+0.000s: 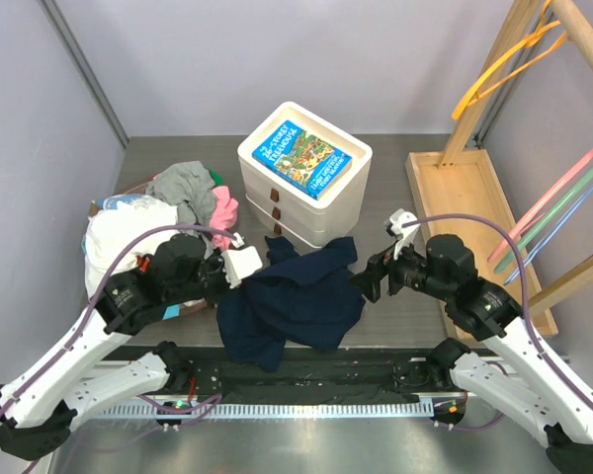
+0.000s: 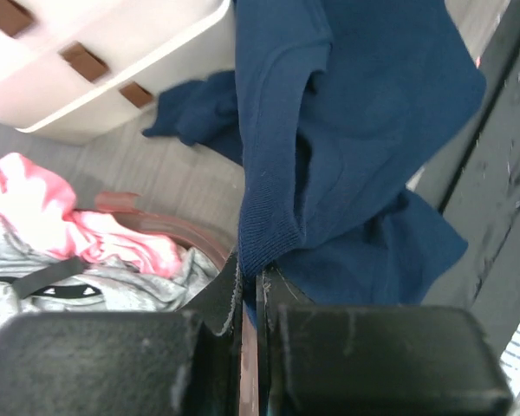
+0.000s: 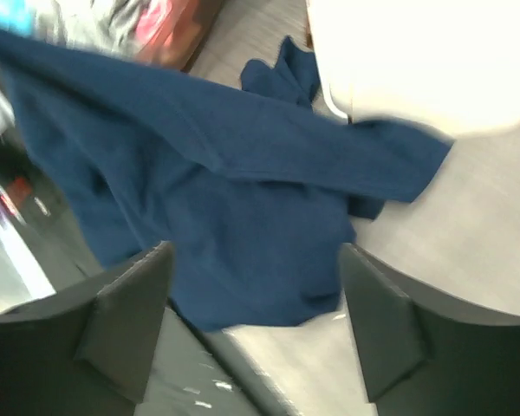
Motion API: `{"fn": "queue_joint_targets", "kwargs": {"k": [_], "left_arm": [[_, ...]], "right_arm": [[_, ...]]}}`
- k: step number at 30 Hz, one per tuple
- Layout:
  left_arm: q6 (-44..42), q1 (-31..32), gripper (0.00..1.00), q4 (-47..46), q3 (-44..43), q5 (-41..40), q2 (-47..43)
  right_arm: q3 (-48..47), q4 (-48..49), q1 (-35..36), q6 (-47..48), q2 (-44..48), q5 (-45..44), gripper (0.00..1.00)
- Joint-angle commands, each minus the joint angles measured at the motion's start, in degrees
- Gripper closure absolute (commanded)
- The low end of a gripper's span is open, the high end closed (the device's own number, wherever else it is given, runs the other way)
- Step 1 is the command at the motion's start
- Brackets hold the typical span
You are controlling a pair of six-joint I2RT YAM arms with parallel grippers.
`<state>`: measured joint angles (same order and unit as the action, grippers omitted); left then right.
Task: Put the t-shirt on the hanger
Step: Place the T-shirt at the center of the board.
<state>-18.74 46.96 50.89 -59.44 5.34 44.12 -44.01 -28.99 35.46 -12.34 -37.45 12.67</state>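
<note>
Left wrist alone shows left claw (image 2: 250,290) pinching the ribbed hem of the soft navy-blue cloth t-shirt (image 2: 364,130); right claw (image 3: 253,269) gapes open.

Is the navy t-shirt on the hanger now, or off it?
Off. The t-shirt lies crumpled on the table, its edge pinched in the shut left pincer; the hanger hangs apart on the wooden rack, bare.

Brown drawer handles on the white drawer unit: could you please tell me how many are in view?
3, one per drawer on the front of the white drawer unit: lowest handle, middle handle, top handle. Its other sides are hidden, so more may exist.
</note>
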Motion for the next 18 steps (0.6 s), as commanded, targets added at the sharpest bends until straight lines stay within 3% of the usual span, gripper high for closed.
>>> {"fn": "queue_joint_targets", "kwargs": {"k": [1, 6, 9, 12, 15, 18], "left_arm": [[-4.5, -0.2, 1.0, 2.4, 1.9, 4.9, -2.1], [-5.5, -0.3, 1.0, 2.0, 5.1, 4.8, -4.0], [-5.3, -0.6, 1.0, 2.8, 5.1, 6.8, -4.2], [-4.6, -1.0, 1.0, 3.3, 4.8, 7.5, -3.9], [-4.0, -1.2, 1.0, 2.8, 4.4, 7.5, -3.3], [-3.4, -1.5, 1.0, 2.3, 4.2, 7.7, -2.9]], "right_arm": [[-1.3, -3.1, -0.1, 29.2, 1.2, 9.3, 0.09], [-0.1, -3.9, -0.1, 48.8, -1.9, 13.5, 0.03], [1.3, 3.5, -0.1, 55.1, -5.3, 16.2, 0.0], [5.0, 13.7, 0.0, 60.3, -8.2, 20.0, 0.1], [11.5, 23.5, 0.1, 66.8, -10.5, 26.5, 0.29], [13.0, 27.2, 2.2, 70.3, -14.7, 28.3, 0.38]]}}
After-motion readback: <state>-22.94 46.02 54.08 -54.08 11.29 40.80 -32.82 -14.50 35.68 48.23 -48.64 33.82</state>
